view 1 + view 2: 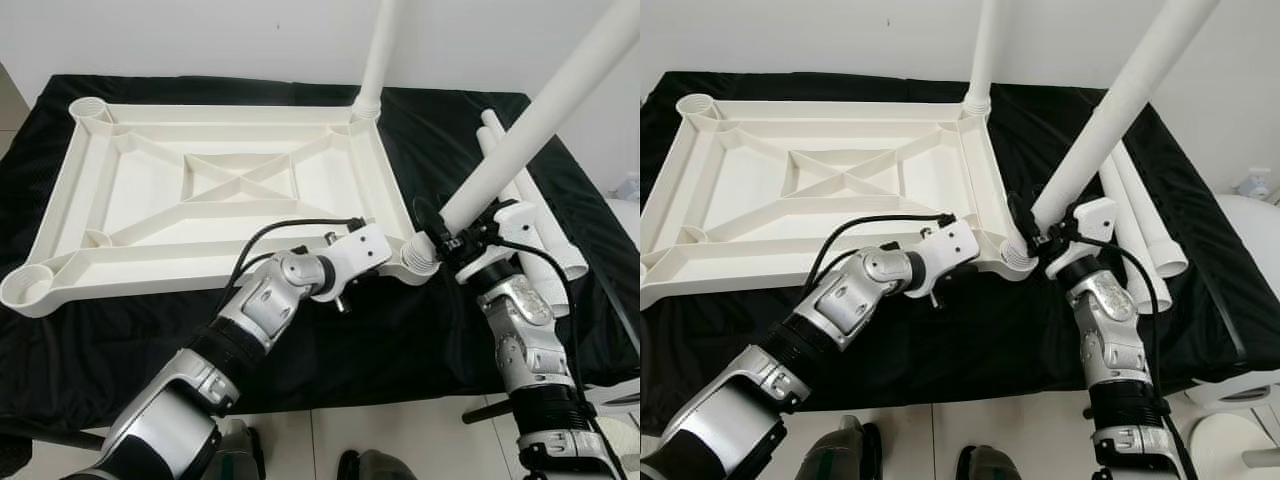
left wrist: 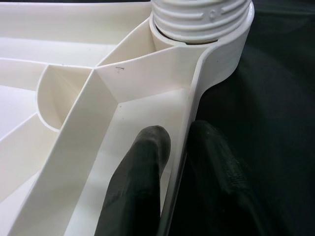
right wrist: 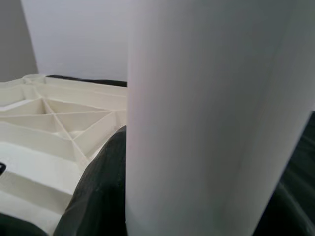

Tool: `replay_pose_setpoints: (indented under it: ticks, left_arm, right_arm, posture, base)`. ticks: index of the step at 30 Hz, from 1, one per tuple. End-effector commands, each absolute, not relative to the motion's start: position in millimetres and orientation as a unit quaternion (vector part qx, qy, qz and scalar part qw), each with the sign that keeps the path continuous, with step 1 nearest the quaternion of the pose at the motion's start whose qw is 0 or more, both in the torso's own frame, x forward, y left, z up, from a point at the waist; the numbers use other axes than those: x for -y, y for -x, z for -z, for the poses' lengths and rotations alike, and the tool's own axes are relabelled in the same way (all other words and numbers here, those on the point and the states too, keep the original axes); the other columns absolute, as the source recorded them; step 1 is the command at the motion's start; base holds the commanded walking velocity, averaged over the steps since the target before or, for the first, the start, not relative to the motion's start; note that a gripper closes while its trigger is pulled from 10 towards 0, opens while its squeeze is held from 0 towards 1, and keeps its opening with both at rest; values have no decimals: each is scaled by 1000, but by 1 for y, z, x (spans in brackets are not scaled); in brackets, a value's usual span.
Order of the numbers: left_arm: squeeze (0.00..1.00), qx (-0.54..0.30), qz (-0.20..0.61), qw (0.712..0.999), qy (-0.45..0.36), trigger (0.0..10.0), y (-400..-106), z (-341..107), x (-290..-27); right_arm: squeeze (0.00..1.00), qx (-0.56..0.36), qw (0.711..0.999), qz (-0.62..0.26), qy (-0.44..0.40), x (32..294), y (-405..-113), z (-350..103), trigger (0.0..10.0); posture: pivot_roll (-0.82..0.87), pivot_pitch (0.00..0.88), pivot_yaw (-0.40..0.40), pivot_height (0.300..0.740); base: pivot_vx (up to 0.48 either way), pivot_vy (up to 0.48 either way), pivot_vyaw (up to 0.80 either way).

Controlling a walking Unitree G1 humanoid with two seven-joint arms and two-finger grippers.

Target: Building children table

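**Seating the second leg in the near corner socket**

Nearest me, my left gripper (image 2: 172,157) is clenched on the tabletop's (image 1: 240,180) near rim, one finger (image 2: 138,182) inside the wall and one outside, steadying the upturned frame on the black cloth (image 1: 330,350). Just at 3 o'clock of it, my right gripper (image 1: 452,238) grasps the leg (image 1: 540,120) low on its shaft; the threaded end sits in the corner socket (image 2: 206,34), but the tube leans toward 1 o'clock. I judge the leg must be brought upright before turning, or the threads may cross. Beyond, at 12 o'clock, a fitted leg (image 1: 378,55) stands upright in the far corner. Spare legs (image 1: 535,215) lie at 2 o'clock.
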State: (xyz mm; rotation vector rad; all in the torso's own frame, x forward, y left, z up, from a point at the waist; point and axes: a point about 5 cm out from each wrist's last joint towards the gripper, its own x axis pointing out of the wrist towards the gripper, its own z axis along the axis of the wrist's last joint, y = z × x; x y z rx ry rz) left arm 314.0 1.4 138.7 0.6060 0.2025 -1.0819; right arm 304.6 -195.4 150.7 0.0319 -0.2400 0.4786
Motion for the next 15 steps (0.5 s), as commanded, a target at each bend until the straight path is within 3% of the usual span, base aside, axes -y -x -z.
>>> replay_pose_setpoints:
  ticks: [1, 15]
  left_arm:
    - [0, -38, 499, 814, -296, 10000, -316, -164, 3]
    - [0, -39, 498, 815, -295, 10000, -316, -164, 2]
  right_arm:
    - [0, -8, 980, -201, -10, 217, -292, -98, 10000]
    - [0, -30, 983, -174, 42, 217, -306, -104, 10000]
  posture:
    - [8, 86, -6, 740]
    - [9, 89, -7, 740]
  base:
    - [0, 0, 0]
    - [0, 0, 0]
